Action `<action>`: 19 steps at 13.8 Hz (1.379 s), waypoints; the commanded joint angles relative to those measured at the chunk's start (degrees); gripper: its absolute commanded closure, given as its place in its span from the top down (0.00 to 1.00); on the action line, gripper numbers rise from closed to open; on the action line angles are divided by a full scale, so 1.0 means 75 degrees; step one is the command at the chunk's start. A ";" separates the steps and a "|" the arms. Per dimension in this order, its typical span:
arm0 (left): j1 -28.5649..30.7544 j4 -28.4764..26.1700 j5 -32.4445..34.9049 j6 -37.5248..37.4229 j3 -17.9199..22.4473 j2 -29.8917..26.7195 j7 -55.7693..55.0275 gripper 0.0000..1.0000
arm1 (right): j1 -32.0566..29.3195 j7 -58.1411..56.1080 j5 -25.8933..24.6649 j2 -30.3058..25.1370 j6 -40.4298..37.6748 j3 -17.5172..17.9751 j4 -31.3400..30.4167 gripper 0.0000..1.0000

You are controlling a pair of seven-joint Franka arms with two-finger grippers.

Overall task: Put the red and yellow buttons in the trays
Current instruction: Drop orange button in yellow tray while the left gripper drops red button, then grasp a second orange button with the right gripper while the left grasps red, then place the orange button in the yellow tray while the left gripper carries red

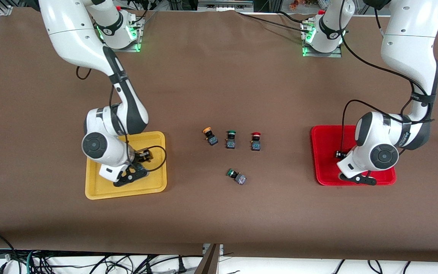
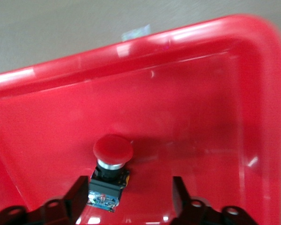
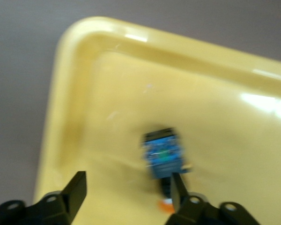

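My left gripper (image 2: 131,199), jaws apart, hangs over the red tray (image 2: 210,117); a red-capped button (image 2: 110,171) lies inside, at its left finger. My right gripper (image 3: 129,194), also apart, is over the yellow tray (image 3: 225,93), an orange-capped button (image 3: 164,157) at its right finger. On the table (image 1: 219,76), another orange-capped button (image 1: 210,135) sits at nine o'clock of another red-capped one (image 1: 256,141).

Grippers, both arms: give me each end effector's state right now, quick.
Left gripper: open, over the red tray, a red button lying between its fingers.
Right gripper: open, over the yellow tray, a yellow button by one finger.
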 commanded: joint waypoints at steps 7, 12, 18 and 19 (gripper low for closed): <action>-0.0184 -0.0030 -0.0892 -0.0667 -0.2179 -0.0984 -0.1945 1.00 | 0.2113 0.3621 0.0091 0.0486 0.0677 0.0513 0.0495 0.99; -0.0873 -0.0136 -0.1608 0.0811 -0.2333 -0.0397 -0.3711 1.00 | 0.2513 0.3974 0.0056 0.0604 0.1849 0.0513 -0.0195 0.99; -0.1286 -0.0241 -0.1585 0.1655 -0.2321 0.0072 -0.4514 1.00 | 0.2466 0.3962 0.0079 0.0394 0.1874 0.0490 -0.0618 0.18; -0.1286 -0.0381 -0.1527 0.1994 -0.2321 0.0107 -0.4502 1.00 | 0.2454 0.3928 0.0091 0.0347 0.1828 0.0466 -0.0642 0.00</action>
